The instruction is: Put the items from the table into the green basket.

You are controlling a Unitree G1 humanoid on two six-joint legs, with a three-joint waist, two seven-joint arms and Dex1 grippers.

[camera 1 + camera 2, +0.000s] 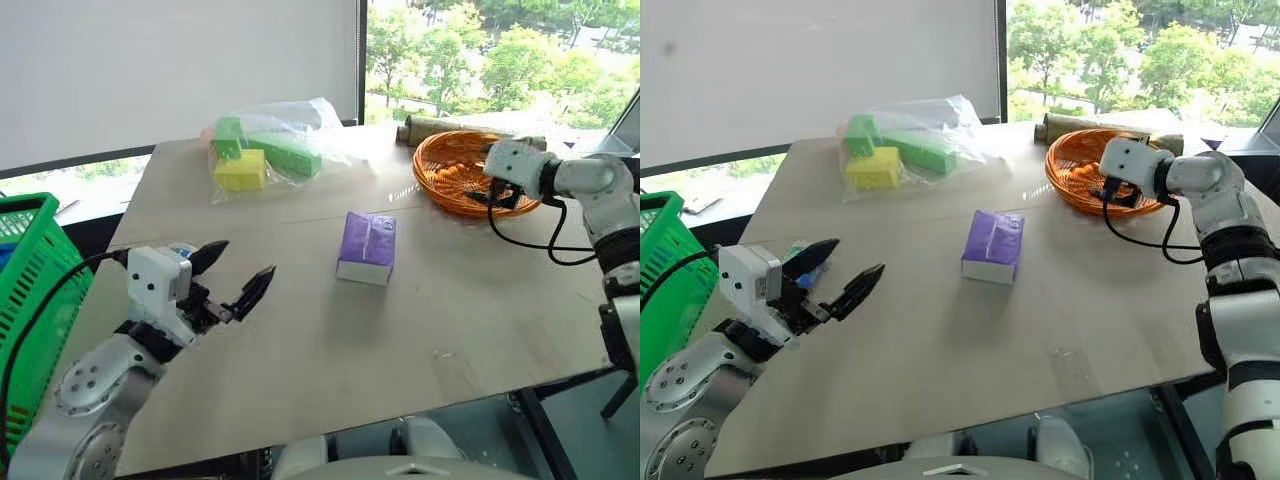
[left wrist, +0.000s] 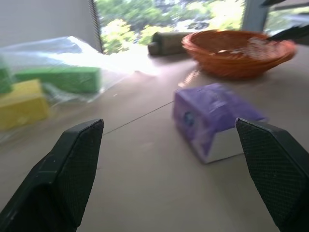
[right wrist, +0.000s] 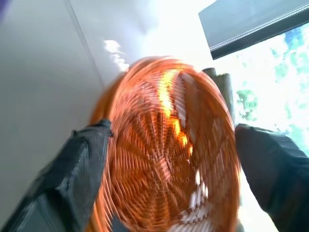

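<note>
Now your left tool point(image 1: 238, 270) hangs over the near left part of the counter point(image 1: 330, 350) with its two black fingers point(image 2: 72, 169) spread wide and nothing between them, aimed toward the purple box point(image 1: 367, 247). That box stands upright near the middle of the counter, well apart from the tool. Something small and blue sits just behind the left tool, mostly hidden, so you cannot tell what it is. Left of the box, off the counter's edge, you have the green basket point(image 1: 35, 270). Beyond the box, at the far side, a clear bag point(image 1: 275, 140) holds green and yellow blocks point(image 1: 240, 170). Your right tool point(image 1: 497, 193) is at the orange basket point(image 1: 455, 170), far right of the box, fingers point(image 3: 79, 169) released and apart over the wicker, grasping nothing.
</note>
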